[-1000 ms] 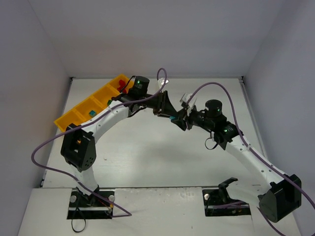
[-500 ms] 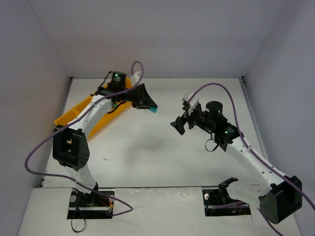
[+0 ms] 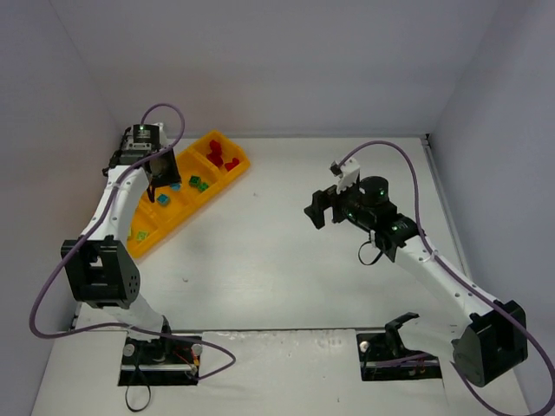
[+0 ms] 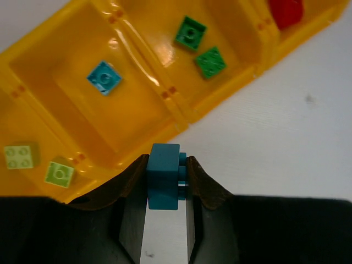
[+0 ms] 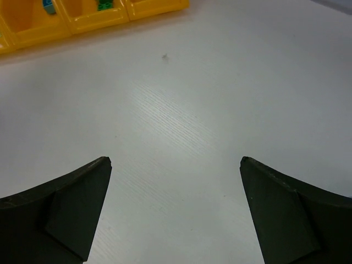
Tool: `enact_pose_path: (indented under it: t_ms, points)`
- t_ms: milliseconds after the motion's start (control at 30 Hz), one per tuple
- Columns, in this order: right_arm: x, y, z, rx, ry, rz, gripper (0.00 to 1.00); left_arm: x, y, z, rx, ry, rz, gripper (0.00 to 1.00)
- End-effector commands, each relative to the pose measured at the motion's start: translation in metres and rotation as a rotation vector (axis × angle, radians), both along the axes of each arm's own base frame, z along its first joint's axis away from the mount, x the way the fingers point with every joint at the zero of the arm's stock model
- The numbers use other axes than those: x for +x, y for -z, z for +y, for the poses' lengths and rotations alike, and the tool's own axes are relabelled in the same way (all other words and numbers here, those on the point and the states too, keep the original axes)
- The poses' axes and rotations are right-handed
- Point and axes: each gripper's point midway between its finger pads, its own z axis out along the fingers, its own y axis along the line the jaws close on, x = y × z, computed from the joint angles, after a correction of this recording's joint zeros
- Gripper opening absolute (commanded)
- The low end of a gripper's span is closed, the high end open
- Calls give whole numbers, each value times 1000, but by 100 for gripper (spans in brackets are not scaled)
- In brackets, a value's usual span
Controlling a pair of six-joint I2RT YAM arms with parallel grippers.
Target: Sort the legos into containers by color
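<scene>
The yellow-orange tray of containers (image 3: 184,215) lies slantwise at the far left. In the left wrist view its compartments (image 4: 165,93) hold a red lego (image 4: 287,11), two green legos (image 4: 191,32), one light blue lego (image 4: 104,77) and two yellow-green legos (image 4: 21,156). My left gripper (image 3: 159,173) hangs over the tray and is shut on a darker blue lego (image 4: 163,176), which sits upright between the fingertips just above the tray's near wall. My right gripper (image 3: 323,206) stands open over bare table at centre right, with nothing between its fingers (image 5: 82,198).
Grey walls close in the white table on the left, back and right. Purple cables (image 3: 390,152) loop over both arms. The tray's corner (image 5: 99,22) shows at the top left of the right wrist view.
The two grippers were together at the table's middle. The left arm has swung left over the tray with the blue lego. The right gripper has opened wide and stayed near its place.
</scene>
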Motion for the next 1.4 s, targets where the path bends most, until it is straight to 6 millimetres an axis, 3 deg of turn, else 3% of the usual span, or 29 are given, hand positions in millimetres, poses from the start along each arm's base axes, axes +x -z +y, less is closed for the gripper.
enact_pose_path:
  t_ms: [0,167,233,400,567,633,733,767,800,833,933,1000,1067,1133,1167,1233,1267,1367]
  points:
    - [22,-17,-8,75,134,10,100,16,-5,46,181,-127,-42,17]
    - [30,-14,-30,53,240,10,98,34,13,59,237,-174,-17,22]
    - [32,-13,-41,48,296,14,96,37,21,74,247,-211,17,27]
    - [36,-7,-66,57,392,38,95,43,36,81,277,-233,45,38]
    - [41,2,-90,78,505,79,92,48,29,79,265,-234,20,50]
    - [42,8,-102,62,571,92,88,46,20,77,252,-232,4,56]
    - [45,18,-123,28,697,106,69,42,-3,67,209,-217,-52,65]
    - [45,23,-128,20,729,118,58,39,-7,61,199,-205,-62,66]
    - [45,28,-137,14,794,130,53,35,-22,57,181,-198,-100,67]
    - [45,32,-142,13,833,141,50,33,-28,52,163,-178,-117,67]
    - [47,53,-156,-10,949,206,52,19,-51,1,115,-52,-186,67]
    - [50,57,-161,0,1001,214,54,11,-56,-16,101,-12,-195,67]
    - [52,67,-165,0,1033,241,56,-1,-59,-50,58,74,-204,67]
    - [54,77,-172,11,1074,270,56,-9,-58,-75,17,133,-205,67]
    - [55,82,-175,11,1085,283,56,-19,-52,-98,-3,195,-193,67]
    - [60,90,-184,18,1102,317,54,-26,-47,-117,-30,230,-188,67]
    - [63,92,-187,15,1104,325,51,-33,-44,-136,-53,279,-181,67]
    - [67,98,-191,5,1098,348,34,-44,-28,-161,-80,333,-153,67]
